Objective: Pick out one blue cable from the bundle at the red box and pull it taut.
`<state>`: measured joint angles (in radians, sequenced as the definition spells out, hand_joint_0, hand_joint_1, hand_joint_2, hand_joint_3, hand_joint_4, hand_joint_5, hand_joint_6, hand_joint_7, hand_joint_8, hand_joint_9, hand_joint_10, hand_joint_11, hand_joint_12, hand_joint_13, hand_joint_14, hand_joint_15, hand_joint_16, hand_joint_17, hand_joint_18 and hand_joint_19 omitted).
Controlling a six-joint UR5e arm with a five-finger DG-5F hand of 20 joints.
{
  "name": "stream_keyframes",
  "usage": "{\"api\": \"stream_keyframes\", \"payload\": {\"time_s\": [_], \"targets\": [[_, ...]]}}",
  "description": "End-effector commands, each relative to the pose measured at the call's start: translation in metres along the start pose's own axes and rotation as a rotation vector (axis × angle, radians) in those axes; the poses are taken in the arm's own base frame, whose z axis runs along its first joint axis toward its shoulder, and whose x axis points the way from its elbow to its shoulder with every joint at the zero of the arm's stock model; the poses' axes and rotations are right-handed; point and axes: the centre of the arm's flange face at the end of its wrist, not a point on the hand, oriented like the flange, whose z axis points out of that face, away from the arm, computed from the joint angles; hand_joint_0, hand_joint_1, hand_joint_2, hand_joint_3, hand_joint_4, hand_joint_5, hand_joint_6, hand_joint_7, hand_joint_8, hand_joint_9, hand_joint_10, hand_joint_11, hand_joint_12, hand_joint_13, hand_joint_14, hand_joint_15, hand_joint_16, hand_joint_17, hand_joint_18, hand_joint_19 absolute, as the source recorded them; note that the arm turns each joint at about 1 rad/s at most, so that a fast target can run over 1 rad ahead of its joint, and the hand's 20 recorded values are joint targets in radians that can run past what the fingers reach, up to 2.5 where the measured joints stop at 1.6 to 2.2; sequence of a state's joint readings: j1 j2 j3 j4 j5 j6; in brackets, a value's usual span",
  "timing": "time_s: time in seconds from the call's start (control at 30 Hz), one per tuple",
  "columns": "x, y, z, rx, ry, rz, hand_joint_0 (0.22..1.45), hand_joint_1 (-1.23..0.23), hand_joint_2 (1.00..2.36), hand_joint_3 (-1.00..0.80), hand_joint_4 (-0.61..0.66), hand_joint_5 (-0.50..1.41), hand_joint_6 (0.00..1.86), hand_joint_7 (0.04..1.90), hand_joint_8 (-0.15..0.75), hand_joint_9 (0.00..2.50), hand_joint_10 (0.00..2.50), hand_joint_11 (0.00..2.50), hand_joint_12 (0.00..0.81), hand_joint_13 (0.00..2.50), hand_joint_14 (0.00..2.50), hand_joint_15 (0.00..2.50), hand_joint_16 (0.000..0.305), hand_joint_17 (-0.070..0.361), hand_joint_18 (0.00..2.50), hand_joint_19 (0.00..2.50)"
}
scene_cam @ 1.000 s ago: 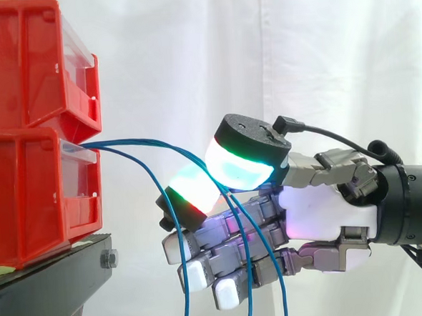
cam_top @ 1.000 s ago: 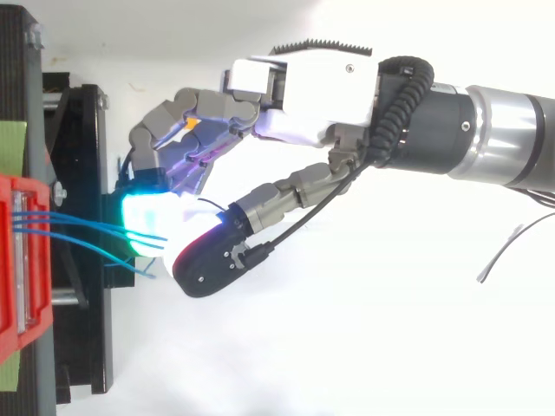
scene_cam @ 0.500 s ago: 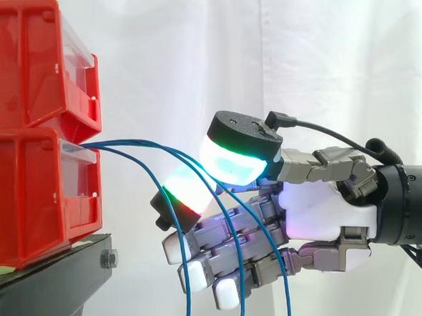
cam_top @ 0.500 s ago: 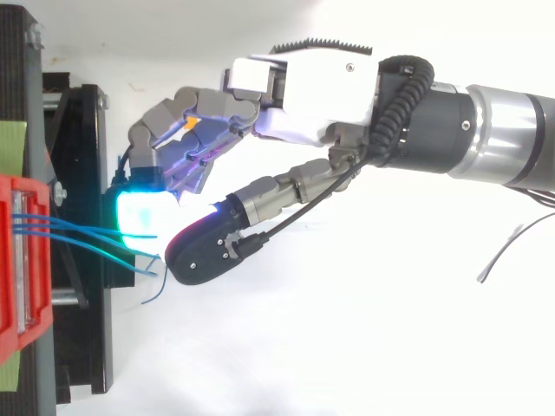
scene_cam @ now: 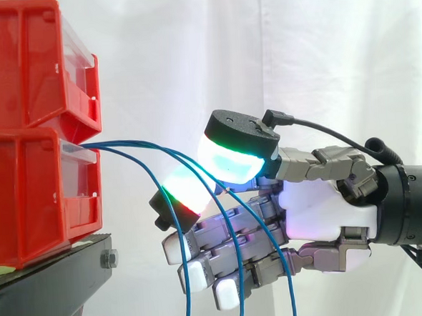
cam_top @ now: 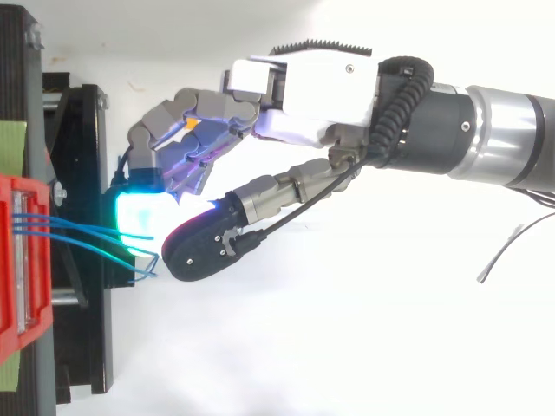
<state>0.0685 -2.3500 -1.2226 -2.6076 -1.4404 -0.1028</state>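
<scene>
Three thin blue cables (scene_cam: 104, 145) leave the lower red bin (scene_cam: 27, 201) and arc rightward, then hang slack past the picture's bottom edge. My hand (scene_cam: 322, 216) reaches in from the right at the arc's height. Its thumb pad (scene_cam: 233, 160) glows green and cyan and meets a fingertip pad (scene_cam: 188, 191) glowing red and green. Two of the cables run through that pinch, then down in front of the other curled fingers. From above, the cables (cam_top: 61, 224) end between the cyan pad and the black-backed thumb of the hand (cam_top: 303, 87).
A second red bin (scene_cam: 26, 62) sits stacked on the lower one, both on a black stand (scene_cam: 50, 282) at the left. A white curtain hangs behind. Open space lies to the right of the bins, around the arm.
The thumb has moved slightly up and left, and the fingertip pad has shifted left with it. The hanging cable ends have shifted slightly right. The arm has barely moved.
</scene>
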Motion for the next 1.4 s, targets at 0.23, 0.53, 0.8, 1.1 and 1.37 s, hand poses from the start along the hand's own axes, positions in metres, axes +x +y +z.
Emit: {"api": "stream_keyframes", "payload": {"time_s": [0.23,0.53,0.8,1.1,1.37], "targets": [[-0.0009,-0.0001,-0.0001,0.0,-0.002,0.0,0.56,-0.44,1.02,-0.25,0.08,-0.22,0.87,0.93,0.277,0.72,0.02,0.66,0.361,0.76,0.02,0.57,0.05,0.113,0.67,0.64],[-0.0007,-0.0003,-0.0002,0.002,-0.001,0.001,0.49,-0.44,1.0,-0.5,0.11,-0.22,0.87,0.9,0.298,0.74,0.02,0.65,0.379,0.78,0.02,0.55,0.054,0.122,0.72,0.61],[-0.0007,-0.0004,-0.0004,0.003,-0.001,0.001,0.43,-0.74,1.0,-0.5,0.13,-0.2,0.89,0.88,0.305,0.82,0.02,0.67,0.38,0.85,0.02,0.53,0.057,0.128,0.83,0.53],[-0.0007,-0.0004,-0.0004,0.003,-0.001,-0.001,0.65,-0.81,1.0,-0.5,0.02,-0.2,0.91,0.96,0.262,0.83,0.02,0.69,0.324,0.84,0.02,0.53,0.045,0.102,0.79,0.53],[-0.0019,-0.0008,-0.0007,0.006,-0.002,-0.001,0.63,-0.77,1.03,-0.13,-0.13,-0.21,0.96,1.21,0.269,0.87,0.02,0.69,0.333,0.88,0.02,0.55,0.045,0.102,0.82,0.58]]}}
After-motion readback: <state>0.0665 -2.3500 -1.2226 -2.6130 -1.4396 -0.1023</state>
